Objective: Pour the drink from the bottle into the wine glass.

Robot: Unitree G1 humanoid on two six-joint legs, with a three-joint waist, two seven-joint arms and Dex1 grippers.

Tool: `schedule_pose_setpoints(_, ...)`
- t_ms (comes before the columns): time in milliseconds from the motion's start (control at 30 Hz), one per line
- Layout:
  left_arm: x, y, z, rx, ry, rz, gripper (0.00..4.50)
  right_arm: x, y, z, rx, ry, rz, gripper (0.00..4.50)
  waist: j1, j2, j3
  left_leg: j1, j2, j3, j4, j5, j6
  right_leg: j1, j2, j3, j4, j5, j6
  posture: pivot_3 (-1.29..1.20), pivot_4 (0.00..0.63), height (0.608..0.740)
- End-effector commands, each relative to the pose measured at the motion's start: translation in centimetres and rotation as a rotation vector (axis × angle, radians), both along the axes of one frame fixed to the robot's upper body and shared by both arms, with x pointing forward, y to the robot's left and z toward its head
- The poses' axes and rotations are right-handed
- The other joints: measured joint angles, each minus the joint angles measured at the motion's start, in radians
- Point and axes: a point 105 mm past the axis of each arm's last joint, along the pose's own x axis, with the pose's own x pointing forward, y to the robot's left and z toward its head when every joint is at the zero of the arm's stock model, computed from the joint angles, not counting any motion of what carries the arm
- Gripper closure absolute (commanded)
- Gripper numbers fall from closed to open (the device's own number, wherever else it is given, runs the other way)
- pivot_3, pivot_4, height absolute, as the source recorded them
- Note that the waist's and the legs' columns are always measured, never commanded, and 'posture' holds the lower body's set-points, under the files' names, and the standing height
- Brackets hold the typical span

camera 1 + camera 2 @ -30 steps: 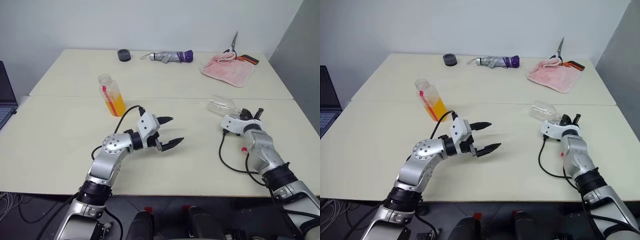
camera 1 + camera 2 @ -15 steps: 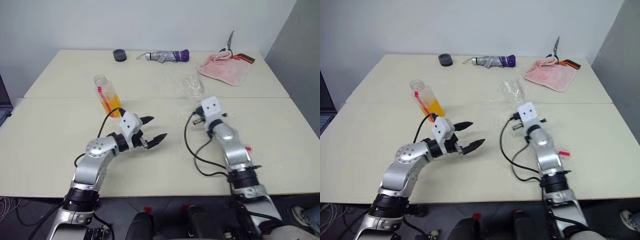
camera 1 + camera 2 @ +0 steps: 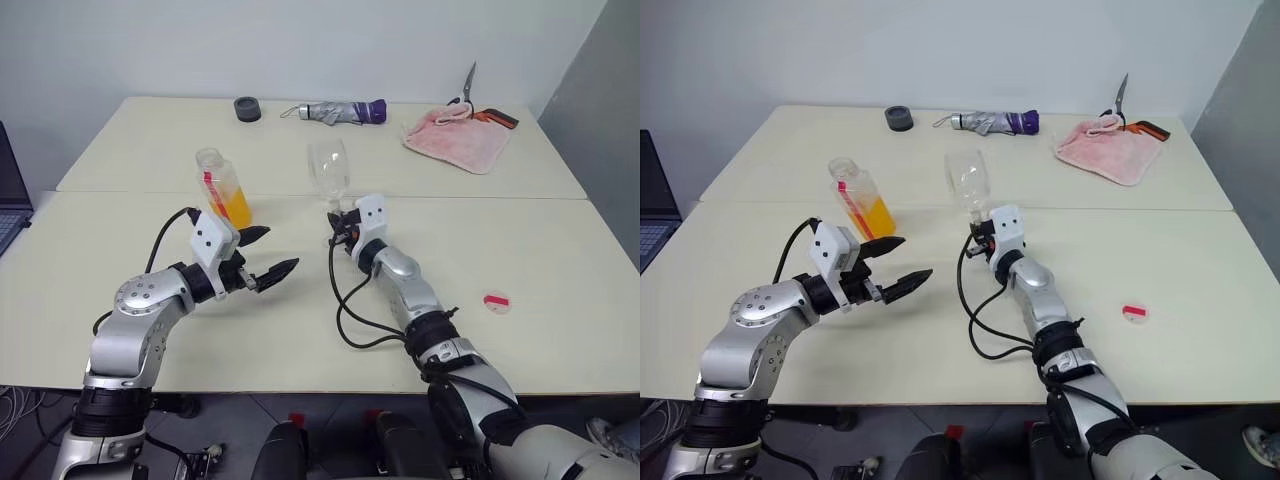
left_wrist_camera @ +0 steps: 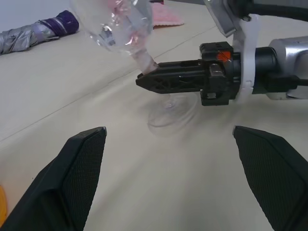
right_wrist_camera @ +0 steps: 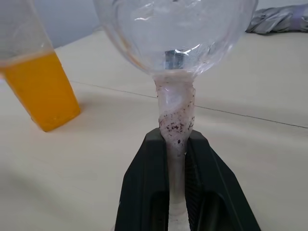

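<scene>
Between bottle (image 3: 224, 189) and right fingers (image 5: 199, 192), upright wine glass (image 3: 329, 172), stem pinched.

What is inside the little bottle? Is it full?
The bottle has orange drink inside, filling roughly the lower half. The upper part looks clear and empty. It has no cap on. A red-and-white strip covers one edge, hiding the drink behind it.

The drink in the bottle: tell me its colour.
Translucent orange-yellow drink, filling the lower part of the bottle; the right wrist view shows it best.
</scene>
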Motion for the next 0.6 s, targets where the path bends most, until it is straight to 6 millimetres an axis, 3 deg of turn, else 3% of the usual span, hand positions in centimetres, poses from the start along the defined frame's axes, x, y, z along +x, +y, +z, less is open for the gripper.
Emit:
schedule_pose_setpoints(33,-0.6,0.2,1.1,0.006,-0.033,-0.027,0.00,-1.2,-0.6,-2.0,-0.052,0.020,0.035,4.38,0.000,0.000,0.000,0.000,0.000,0.000,0.000,0.000,0.000,0.000,0.000,0.000,0.000,0.000,0.000,0.00,0.150,0.740)
schedule_pose_setpoints(167,-0.5,0.5,1.2,0.004,-0.020,-0.036,0.00,-2.2,-0.9,-3.0,-0.096,0.023,0.063,4.38,0.000,0.000,0.000,0.000,0.000,0.000,0.000,0.000,0.000,0.000,0.000,0.000,0.000,0.000,0.000,0.00,0.150,0.740)
schedule_pose_setpoints(367,-0.5,0.9,1.8,-0.013,-0.004,-0.055,0.00,-3.3,0.4,-3.9,-0.151,0.018,0.138,4.38,-0.006,0.000,0.000,0.002,0.000,0.001,0.000,0.000,0.000,0.001,0.001,0.001,0.000,0.000,0.000,0.00,0.150,0.740)
schedule_pose_setpoints(600,-0.7,1.5,2.9,-0.025,0.009,-0.073,0.00,-2.7,1.6,-1.4,-0.054,-0.073,0.162,4.38,-0.015,0.000,0.000,0.003,0.000,0.002,0.000,0.000,0.000,0.001,0.002,0.002,0.000,0.000,0.000,0.00,0.150,0.740)
